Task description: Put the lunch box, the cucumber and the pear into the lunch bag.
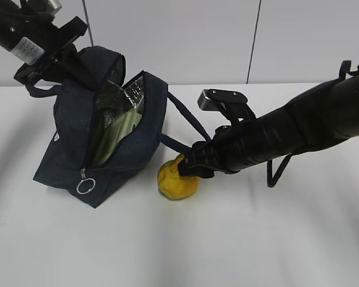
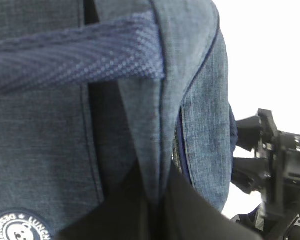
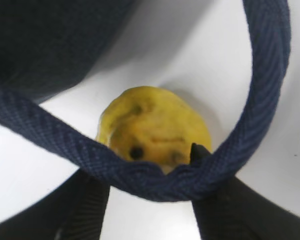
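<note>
Sage-lidded clear lunch box (image 1: 121,133) sits inside dark navy fabric lunch bag (image 1: 72,156). Right gripper (image 3: 147,172) straddles blotchy yellow pear (image 1: 177,179) beside bag; grip undeterminable. Cucumber unseen.

The dark navy fabric lunch bag (image 1: 102,137) hides most of the pale green-lidded lunch box (image 1: 121,128) inside it; only a strip shows through the opening. The left gripper's tips vanish behind the bag's top. The bag's woven handle loop (image 3: 155,177) crosses the right gripper's fingers (image 3: 199,151), hiding their hold on the yellow blotched pear (image 3: 152,127).
</note>
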